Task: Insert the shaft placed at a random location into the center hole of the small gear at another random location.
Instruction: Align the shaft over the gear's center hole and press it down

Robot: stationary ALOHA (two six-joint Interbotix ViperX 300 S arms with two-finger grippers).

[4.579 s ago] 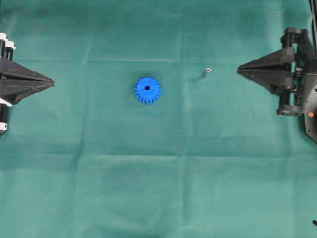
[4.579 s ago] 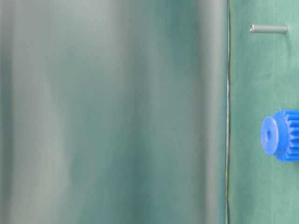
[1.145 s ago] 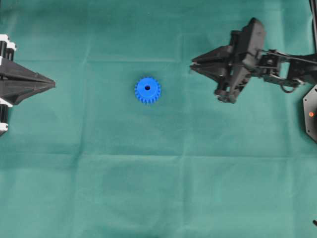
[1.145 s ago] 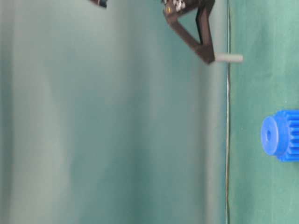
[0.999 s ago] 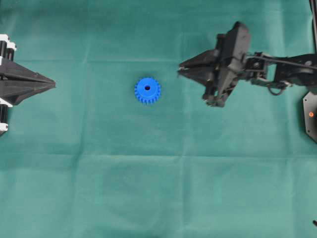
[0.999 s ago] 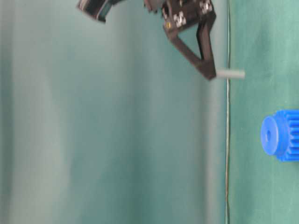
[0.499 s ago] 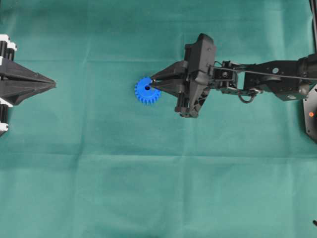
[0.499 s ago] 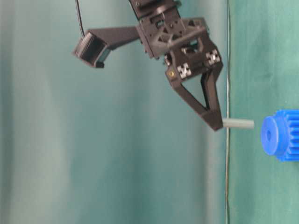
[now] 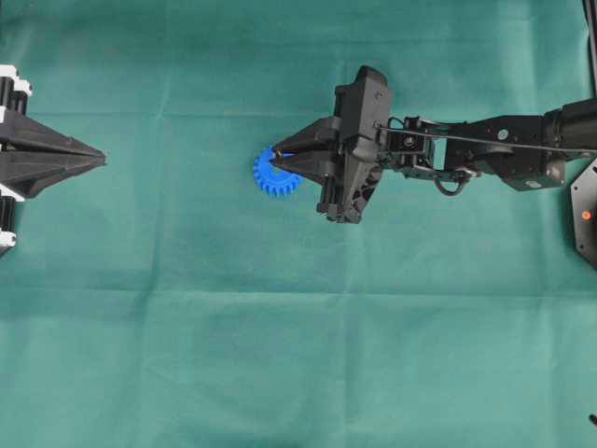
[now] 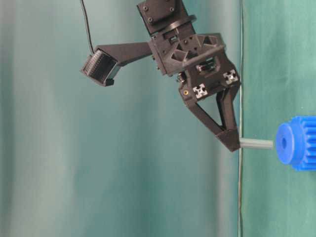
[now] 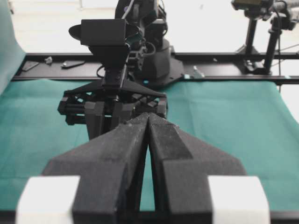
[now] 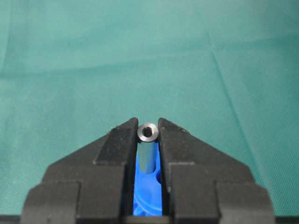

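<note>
- The right gripper [image 9: 278, 160] reaches from the right side to the middle of the green cloth [image 9: 298, 336], and its two fingers are clamped on the shaft [image 10: 256, 143].
- In the right wrist view the shaft [image 12: 148, 145] stands between the two black fingertips [image 12: 122, 140], and its shiny round end with a small dark dimple points toward the camera.
- In the table-level view, which is turned sideways, the shaft sticks out from the tip of the gripper [image 10: 231, 141] toward the small gear [image 10: 296, 143].
- The free end of the shaft is just at the face of the raised hub of the gear; if it already touches or enters, I cannot tell.
- The center hole [image 10: 283, 143] shows as a small dark spot on the hub, and the shaft is about in line with it.
- In the overhead view the small gear [image 9: 266, 175] lies flat on the cloth, near the middle, and the gripper tips cover its upper right part, so the hole is hidden there.
- In the right wrist view the blue of the gear [image 12: 142, 198] shows under the shaft, between the fingers.
- The left gripper [image 9: 101, 159] stays at the left edge of the cloth, well apart from the gear, with its fingers pressed together and nothing between them.
- The left wrist view shows these closed fingers [image 11: 126, 154] in front and the right arm [image 11: 114, 84] facing them across the cloth.
</note>
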